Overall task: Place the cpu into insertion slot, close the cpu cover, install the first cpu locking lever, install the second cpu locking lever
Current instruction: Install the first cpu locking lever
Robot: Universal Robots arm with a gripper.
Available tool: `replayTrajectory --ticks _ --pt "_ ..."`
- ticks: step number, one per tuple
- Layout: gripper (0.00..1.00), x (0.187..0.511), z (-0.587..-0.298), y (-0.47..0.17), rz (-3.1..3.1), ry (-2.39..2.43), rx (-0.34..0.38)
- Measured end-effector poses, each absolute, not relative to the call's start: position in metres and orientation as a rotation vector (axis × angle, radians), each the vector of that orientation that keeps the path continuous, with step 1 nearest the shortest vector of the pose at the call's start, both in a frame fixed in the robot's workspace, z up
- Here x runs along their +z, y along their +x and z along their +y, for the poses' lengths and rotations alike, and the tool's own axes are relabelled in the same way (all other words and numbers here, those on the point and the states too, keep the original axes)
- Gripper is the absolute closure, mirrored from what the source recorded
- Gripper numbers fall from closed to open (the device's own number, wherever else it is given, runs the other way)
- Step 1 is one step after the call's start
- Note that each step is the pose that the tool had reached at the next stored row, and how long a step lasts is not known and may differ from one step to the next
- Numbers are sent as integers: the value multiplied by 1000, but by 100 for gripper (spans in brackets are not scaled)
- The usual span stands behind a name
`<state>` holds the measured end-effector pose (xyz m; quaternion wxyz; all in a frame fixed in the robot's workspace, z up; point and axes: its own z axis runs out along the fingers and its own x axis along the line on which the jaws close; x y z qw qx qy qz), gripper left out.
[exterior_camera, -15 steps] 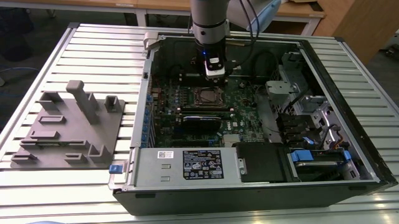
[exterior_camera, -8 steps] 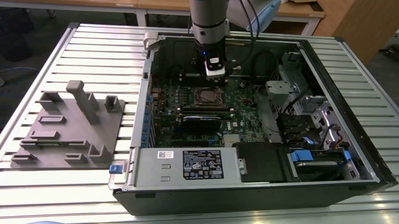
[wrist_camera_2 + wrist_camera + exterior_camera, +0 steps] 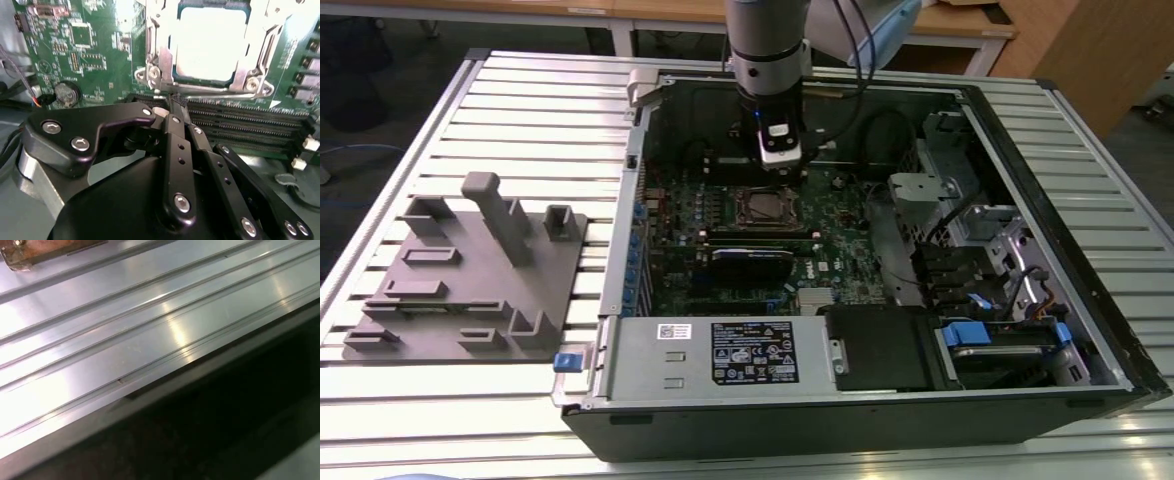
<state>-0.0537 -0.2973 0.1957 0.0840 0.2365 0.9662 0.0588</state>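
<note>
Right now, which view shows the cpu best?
The second wrist view: the cpu is close up, its silver top framed by the cpu cover, with the pincer at the socket's edge. In the exterior view it is a small square below the pincer.

Open computer case (image 3: 854, 400) lies on the slatted table (image 3: 520, 90); a fixture block (image 3: 467, 290) sits to the exterior view's left. The cpu (image 3: 207, 42) apparently sits in the insertion slot (image 3: 765, 207), under the cpu cover (image 3: 250, 75).
</note>
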Motion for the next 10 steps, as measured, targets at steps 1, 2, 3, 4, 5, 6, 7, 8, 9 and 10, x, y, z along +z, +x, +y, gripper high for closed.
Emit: replayTrajectory --ticks 1,2,3,4,5,6,7,8,9,10 --pt "89 196 -297 -54 2884 707 187" --pt "89 196 -297 -54 2884 708 192" --pt "89 196 -298 -54 2884 708 194" --pt "89 196 -298 -54 2884 708 195" --pt "89 196 -299 -54 2884 708 198" --pt "89 196 -300 -54 2883 708 200" --pt "89 196 -300 -55 2883 708 204" --pt "89 196 -301 -55 2883 709 206" --pt "89 196 -301 -55 2882 709 209" --pt "89 196 -302 -55 2882 709 212"
